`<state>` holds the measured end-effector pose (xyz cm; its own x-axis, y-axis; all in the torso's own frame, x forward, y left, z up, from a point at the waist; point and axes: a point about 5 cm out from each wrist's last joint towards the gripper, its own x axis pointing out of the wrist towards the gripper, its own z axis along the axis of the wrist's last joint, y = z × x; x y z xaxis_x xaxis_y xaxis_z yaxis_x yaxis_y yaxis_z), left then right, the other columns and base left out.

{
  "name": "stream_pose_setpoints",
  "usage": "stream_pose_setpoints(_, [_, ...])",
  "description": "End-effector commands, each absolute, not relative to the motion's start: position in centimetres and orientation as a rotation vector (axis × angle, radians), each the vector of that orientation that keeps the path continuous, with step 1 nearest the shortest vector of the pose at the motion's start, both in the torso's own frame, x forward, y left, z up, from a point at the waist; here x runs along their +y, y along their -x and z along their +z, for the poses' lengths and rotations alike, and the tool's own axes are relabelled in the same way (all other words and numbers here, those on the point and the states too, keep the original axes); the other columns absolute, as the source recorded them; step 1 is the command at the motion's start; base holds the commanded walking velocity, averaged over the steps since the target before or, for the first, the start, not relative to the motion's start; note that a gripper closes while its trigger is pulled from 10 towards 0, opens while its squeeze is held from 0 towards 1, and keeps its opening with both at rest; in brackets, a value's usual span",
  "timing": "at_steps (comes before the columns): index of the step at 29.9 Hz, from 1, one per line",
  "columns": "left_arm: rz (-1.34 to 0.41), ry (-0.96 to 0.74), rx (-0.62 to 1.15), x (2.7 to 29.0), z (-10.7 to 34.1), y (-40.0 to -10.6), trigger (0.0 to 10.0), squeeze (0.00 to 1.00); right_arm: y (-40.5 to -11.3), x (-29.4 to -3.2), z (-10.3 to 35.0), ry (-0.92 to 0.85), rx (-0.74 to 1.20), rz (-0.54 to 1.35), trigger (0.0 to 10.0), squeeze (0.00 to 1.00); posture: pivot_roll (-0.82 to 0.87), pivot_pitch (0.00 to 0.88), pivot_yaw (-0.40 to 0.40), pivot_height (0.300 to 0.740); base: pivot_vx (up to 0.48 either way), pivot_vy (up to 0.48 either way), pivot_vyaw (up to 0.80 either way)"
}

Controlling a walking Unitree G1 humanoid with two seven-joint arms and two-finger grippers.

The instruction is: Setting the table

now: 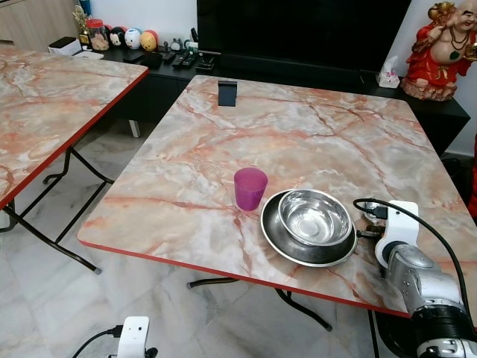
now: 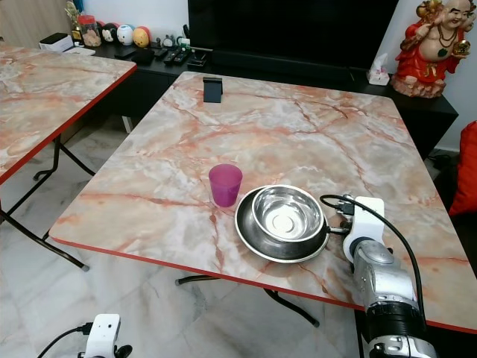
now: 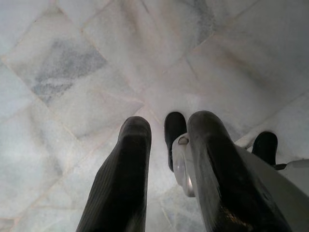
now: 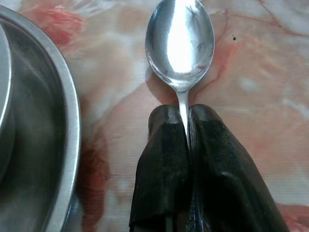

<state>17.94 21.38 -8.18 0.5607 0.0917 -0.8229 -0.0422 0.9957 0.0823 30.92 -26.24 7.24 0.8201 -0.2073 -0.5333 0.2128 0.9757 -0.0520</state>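
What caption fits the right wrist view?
Right hand pinching a spoon beside the steel plate.

Red statue (image 1: pixel 446 51) on black cabinet (image 1: pixel 313 74); second table (image 1: pixel 52 104) alongside.

spoon (image 4: pixel 180 43) handle: hidden between the right gripper (image 4: pixel 187 121) fingers (image 4: pixel 164 159), which are closed on it; just the bowl of the spoon shows beyond the fingertips.
plate (image 4: pixel 58 145): cut off by the picture's edge, just beside the fingers; only part of its rim shows.
left gripper (image 3: pixel 166 130): finger bases cut off by the edge; part of the robot's body lies behind one finger, and what it is cannot be told.
items on the far cabinet (image 1: pixel 134 37): remotes, small figures, a jar and a tissue box.
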Motion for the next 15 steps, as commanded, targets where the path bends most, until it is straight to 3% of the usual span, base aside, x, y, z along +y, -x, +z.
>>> stream_pose_setpoints(1, [0.072, -0.066, 0.987, 21.5, -8.3, -17.6, 10.0, 0.00, -31.0, -26.3, 7.4, -0.030, 0.557, -0.232, 10.0, 0.00, 0.05, 0.000, -0.048, 0.740, 0.000, 0.000, 0.00])
stream_pose_setpoints(15, [0.047, -0.065, 0.970, 19.2, -7.8, -19.6, 10.0, 0.00, -31.0, -26.1, 7.1, -0.058, 0.559, -0.243, 10.0, 0.00, 0.06, 0.000, -0.044, 0.740, 0.000, 0.000, 0.00])
